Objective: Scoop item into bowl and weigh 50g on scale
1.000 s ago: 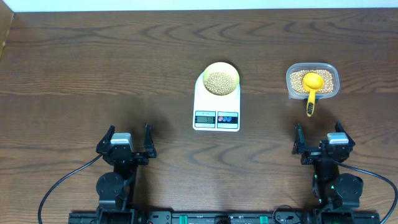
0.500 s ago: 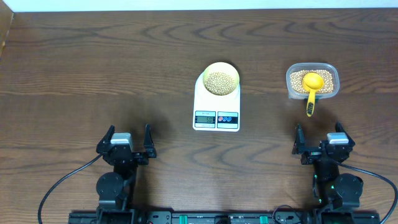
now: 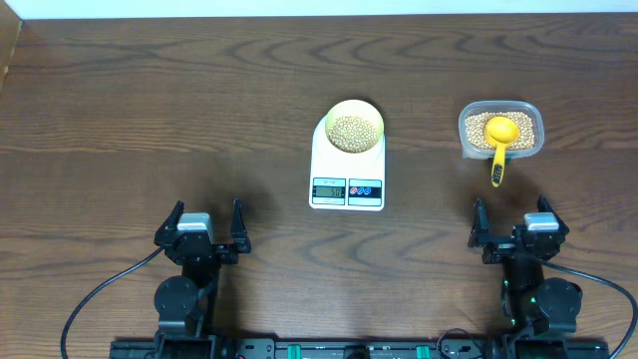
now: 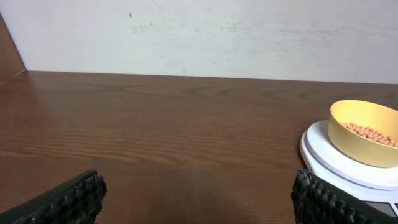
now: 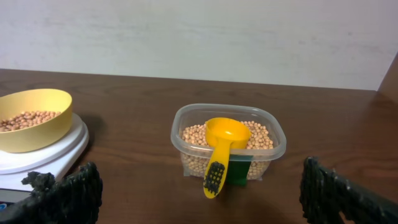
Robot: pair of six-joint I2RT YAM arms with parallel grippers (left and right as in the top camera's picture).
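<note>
The white scale (image 3: pixel 347 170) stands mid-table with its display facing me. The pale-yellow bowl (image 3: pixel 354 127) sits on its far part, holding tan beans (image 3: pixel 352 131). The bowl (image 4: pixel 364 132) shows at the right of the left wrist view and at the left of the right wrist view (image 5: pixel 32 119). More beans fill a clear tub (image 3: pixel 500 130) to the right, with a bright yellow scoop (image 3: pixel 499 145) resting in it, handle over the near rim (image 5: pixel 219 154). My left gripper (image 3: pixel 204 232) and right gripper (image 3: pixel 516 232) are open and empty near the front edge.
A white wall runs behind the table's far edge (image 4: pixel 199 37). Dark wooden tabletop (image 3: pixel 150 120) spreads left of the scale. Cables trail from both grippers at the front edge.
</note>
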